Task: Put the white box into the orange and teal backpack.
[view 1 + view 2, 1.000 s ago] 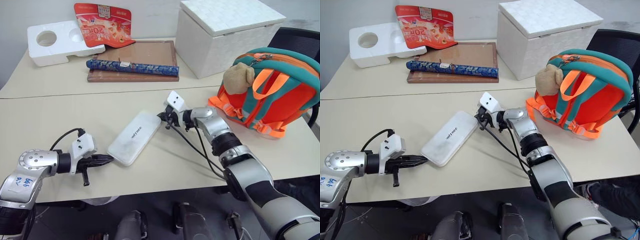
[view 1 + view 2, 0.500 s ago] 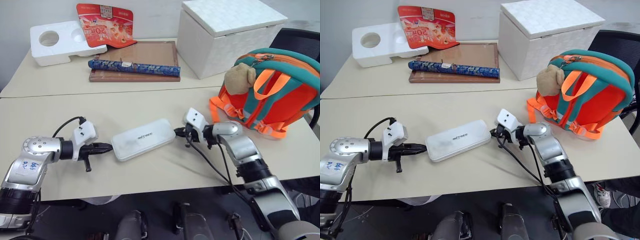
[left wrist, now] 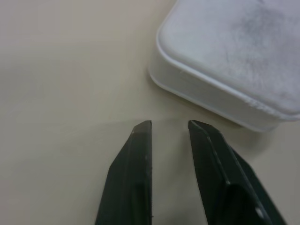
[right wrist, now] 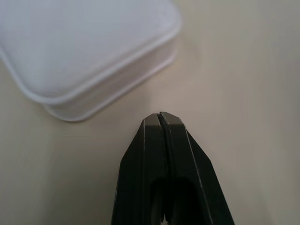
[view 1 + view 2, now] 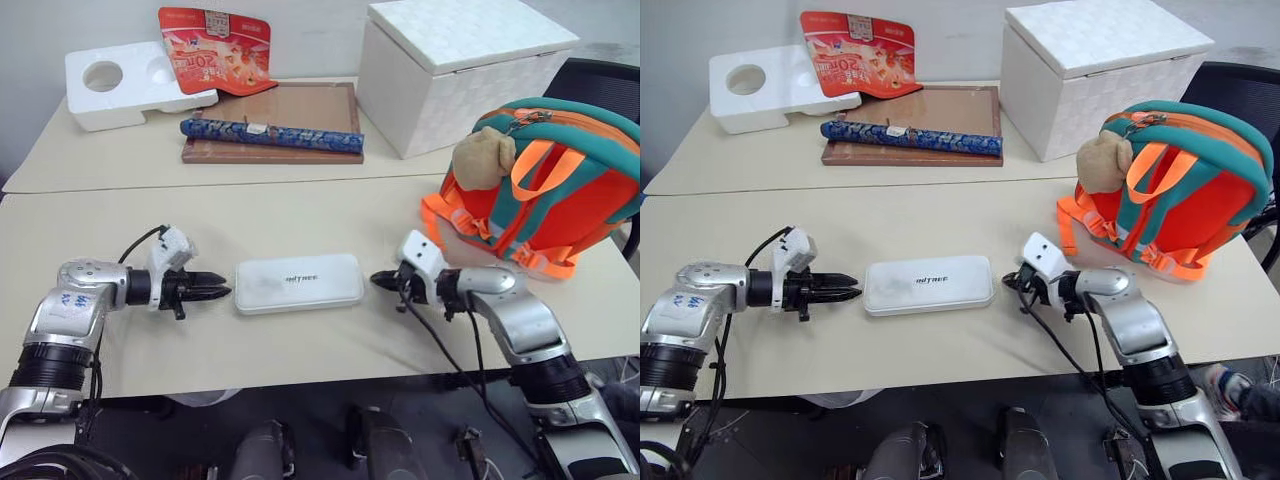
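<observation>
The flat white box (image 5: 299, 284) with small dark lettering lies lengthwise across the table between my two grippers. Just off its left end, my left gripper (image 5: 222, 292) points at it with its fingers slightly open and empty; the left wrist view shows the gap between its fingertips (image 3: 169, 124) and the box corner (image 3: 225, 70) a little ahead. My right gripper (image 5: 378, 280) is shut and empty, a short way off the box's right end (image 4: 89, 51). The orange and teal backpack (image 5: 560, 190) stands upright at the right with a tan plush toy (image 5: 483, 158) on it.
A large white woven lidded cube (image 5: 455, 70) stands behind the backpack. At the back left are a styrofoam block with holes (image 5: 125, 80), a red snack bag (image 5: 215, 50) and a wooden frame (image 5: 275, 120) with a blue patterned roll (image 5: 270, 135) on it.
The box has swung from slanted to lying straight across the table. My right gripper drew back to the right, off the box's end. My left gripper moved forward and its fingers parted.
</observation>
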`<action>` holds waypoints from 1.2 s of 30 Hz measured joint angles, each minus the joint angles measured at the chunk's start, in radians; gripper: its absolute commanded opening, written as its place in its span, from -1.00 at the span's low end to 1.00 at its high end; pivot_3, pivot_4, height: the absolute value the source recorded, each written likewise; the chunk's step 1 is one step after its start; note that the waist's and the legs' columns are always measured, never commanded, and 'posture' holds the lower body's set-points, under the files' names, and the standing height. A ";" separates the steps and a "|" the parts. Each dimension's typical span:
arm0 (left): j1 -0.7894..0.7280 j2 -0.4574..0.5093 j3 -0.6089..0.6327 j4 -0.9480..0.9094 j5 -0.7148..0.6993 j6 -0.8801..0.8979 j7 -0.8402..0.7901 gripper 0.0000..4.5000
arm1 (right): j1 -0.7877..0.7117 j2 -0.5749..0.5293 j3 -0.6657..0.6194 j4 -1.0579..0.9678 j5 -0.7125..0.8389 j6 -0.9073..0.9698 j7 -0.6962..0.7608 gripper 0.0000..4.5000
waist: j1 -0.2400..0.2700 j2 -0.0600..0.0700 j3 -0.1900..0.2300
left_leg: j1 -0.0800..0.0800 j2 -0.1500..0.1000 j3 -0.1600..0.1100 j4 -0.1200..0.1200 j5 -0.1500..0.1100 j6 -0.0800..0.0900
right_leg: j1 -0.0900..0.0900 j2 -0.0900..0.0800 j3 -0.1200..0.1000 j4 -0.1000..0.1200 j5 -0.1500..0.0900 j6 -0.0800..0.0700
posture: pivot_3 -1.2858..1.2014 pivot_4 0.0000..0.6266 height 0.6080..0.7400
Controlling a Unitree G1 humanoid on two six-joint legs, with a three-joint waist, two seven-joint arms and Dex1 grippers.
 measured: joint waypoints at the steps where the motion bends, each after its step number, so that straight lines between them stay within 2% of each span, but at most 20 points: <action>1: -0.019 0.005 0.003 0.022 -0.028 0.072 -0.019 0.15 | -0.001 -0.007 -0.006 0.002 0.002 -0.004 -0.002 -1.00 | 0.000 0.000 0.000 | 0.000 0.000 0.000 0.000 0.000 0.000 | 0.000 0.000 0.000 0.000 0.000 0.000 | 0.03 -0.52 1.00; 7: -0.160 0.030 0.001 0.128 -0.124 0.506 -0.033 0.96 | -0.010 -0.012 -0.010 0.006 0.017 -0.017 -0.006 -1.00 | 0.000 0.000 0.000 | 0.000 0.000 0.000 0.001 0.000 0.000 | 0.000 0.003 0.001 0.002 0.000 0.001 | 0.03 -0.52 1.00; 8: -0.183 0.027 0.001 0.147 -0.137 0.566 -0.030 0.99 | -0.010 -0.012 -0.010 0.006 0.018 -0.019 -0.008 -1.00 | 0.000 0.000 0.000 | 0.000 -0.001 0.000 0.001 0.000 0.000 | 0.000 0.003 0.001 0.002 0.000 0.001 | 0.03 -0.52 1.00; 13: -0.233 0.000 -0.004 0.186 -0.161 0.710 0.004 0.99 | -0.006 -0.012 0.009 0.001 0.019 -0.020 -0.013 -1.00 | 0.000 -0.001 0.000 | 0.000 -0.001 0.000 0.002 0.000 0.000 | 0.000 0.003 0.002 0.003 -0.001 0.001 | 0.03 -0.52 1.00; 18: -0.249 -0.023 -0.036 0.152 -0.164 0.732 0.030 0.99 | 0.004 0.000 0.024 -0.005 0.019 -0.020 -0.025 -1.00 | 0.003 -0.001 -0.001 | 0.001 -0.003 0.000 0.003 0.001 0.001 | 0.001 0.000 0.002 0.004 -0.001 0.001 | 0.03 -0.52 1.00; 33: -0.311 -0.204 -0.025 0.134 -0.192 0.833 0.126 0.99 | 0.006 0.032 0.055 -0.017 0.017 -0.021 -0.069 -1.00 | 0.018 -0.002 -0.001 | 0.001 -0.006 -0.004 0.011 -0.001 0.004 | 0.004 -0.004 0.002 0.004 0.000 0.002 | 0.03 -0.52 1.00; 34: -0.313 -0.207 -0.019 0.144 -0.195 0.835 0.129 0.83 | 0.009 0.032 0.055 -0.018 0.017 -0.022 -0.070 -1.00 | 0.019 -0.002 -0.001 | 0.001 -0.006 -0.004 0.011 -0.001 0.004 | 0.004 -0.004 0.002 0.004 0.000 0.002 | 0.03 -0.52 1.00; 36: -0.316 -0.212 -0.009 0.163 -0.200 0.839 0.140 0.63 | 0.015 0.032 0.054 -0.018 0.018 -0.030 -0.073 -1.00 | 0.021 -0.002 -0.001 | 0.001 -0.006 -0.004 0.012 -0.001 0.004 | 0.004 -0.004 0.002 0.004 0.000 0.002 | 0.03 -0.52 1.00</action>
